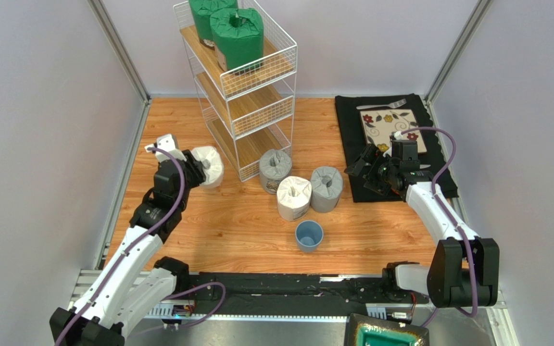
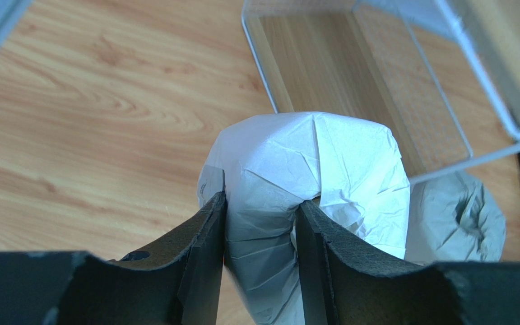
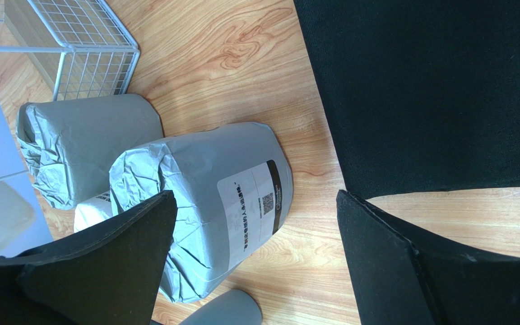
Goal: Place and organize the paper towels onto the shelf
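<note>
Presently left gripper (image 2: 261, 203) pinches white roll (image 2: 310, 162) by its wrapper, about 8 o'clock off the shelf (image 1: 262, 108), likely for lifting onto a tier. Right gripper (image 3: 254, 196) gapes empty; grey roll (image 3: 208, 203) toward its 9 o'clock.

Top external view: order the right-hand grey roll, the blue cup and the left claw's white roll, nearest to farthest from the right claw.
1. Grey roll, just left of the right claw.
2. Blue cup, toward the arm bases.
3. White roll, far left, pinched by the left claw.
</note>
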